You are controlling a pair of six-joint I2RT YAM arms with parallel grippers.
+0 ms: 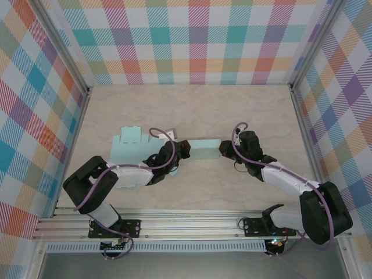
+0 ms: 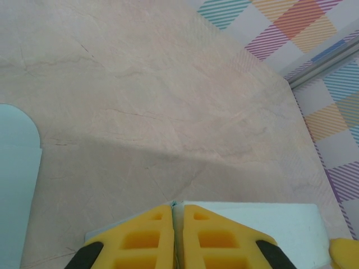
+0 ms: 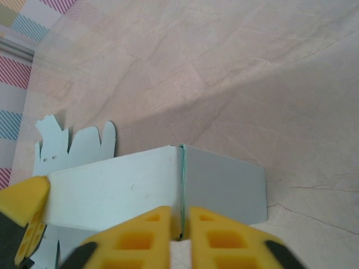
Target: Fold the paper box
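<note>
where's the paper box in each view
top: box at centre, between the arms, flat part spreading left
left wrist: bottom edge, pinched in left fingers; rounded flap at left
right wrist: lower centre, fold pinched in right fingers
shared: checked wall

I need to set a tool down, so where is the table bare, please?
The far half of the table, between the paper box and the checked back wall, is bare. So is the near strip between the box and the rail. Crowded: the middle, where left fingers and right fingers pinch the box.
</note>
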